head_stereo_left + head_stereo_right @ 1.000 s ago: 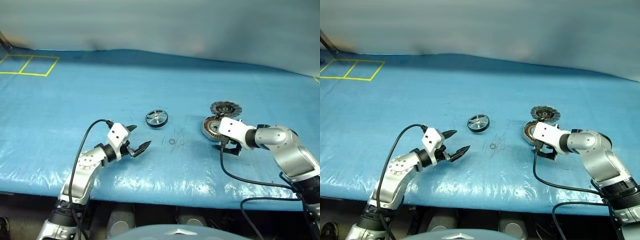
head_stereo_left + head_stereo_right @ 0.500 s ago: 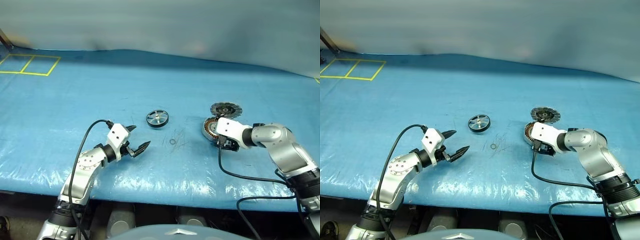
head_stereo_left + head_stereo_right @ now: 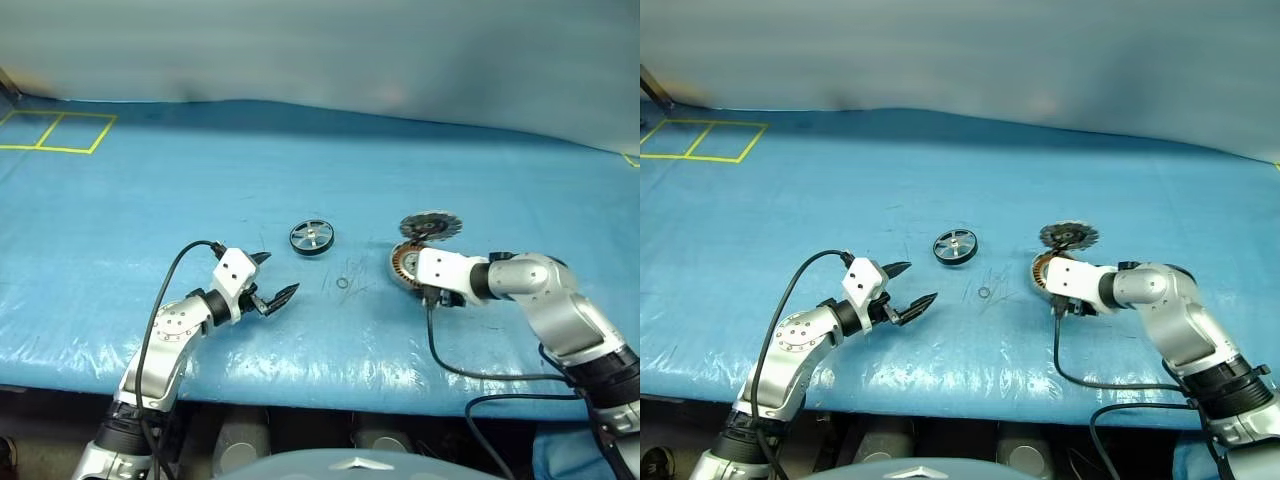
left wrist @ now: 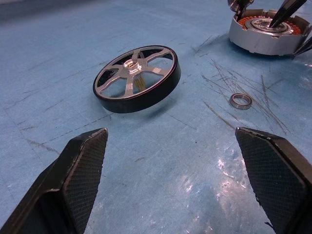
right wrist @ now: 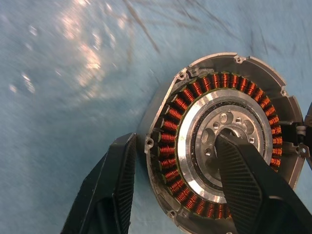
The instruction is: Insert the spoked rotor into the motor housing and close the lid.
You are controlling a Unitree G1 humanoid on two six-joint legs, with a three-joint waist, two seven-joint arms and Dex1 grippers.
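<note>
Blue tarpaulin [image 3: 150,190] covers the table. Left gripper [image 3: 272,288] hangs spread and empty near the one black-rimmed, silver-spoked rotor [image 3: 312,237]; a single small steel ring [image 3: 342,283] lies between. The right gripper [image 5: 175,170] straddles the wall of the one silver copper-wound motor housing [image 3: 405,262], one finger inside; the one toothed grey lid [image 3: 428,226] touches behind. Dragging could scrape windings or shove the lid.

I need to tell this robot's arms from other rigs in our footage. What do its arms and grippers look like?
Both arms are silver-grey metal with black joints and a white block at the wrist. The left gripper and right gripper each have two black tapered fingers with cross-hatched textured pads. A black cable loops along each arm.
</note>
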